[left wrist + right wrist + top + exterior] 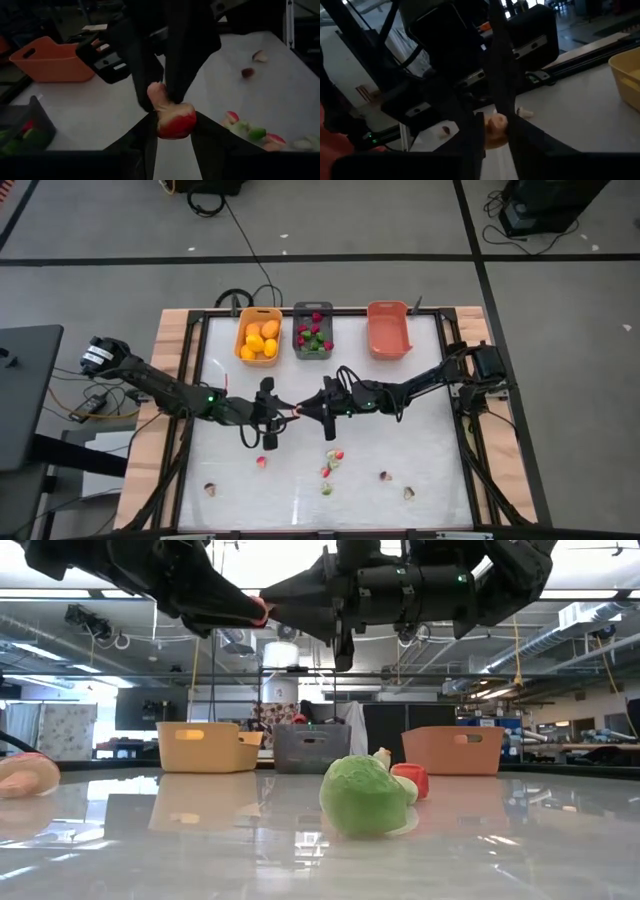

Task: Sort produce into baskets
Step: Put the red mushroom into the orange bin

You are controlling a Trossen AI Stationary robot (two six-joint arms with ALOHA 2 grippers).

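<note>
Above mid-table, the left gripper (172, 132) clamps the red end of a mushroom (172, 117), fingers narrowly parted. The right gripper (495, 131) pinches its pale tip (both hold it). Three baskets at the far edge: yellow (258, 335), grey (313, 330), coral (388, 330). No writing legible.

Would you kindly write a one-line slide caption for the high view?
Mid-table handover: left pincer and right pincer meet on one mushroom, before three baskets.
</note>
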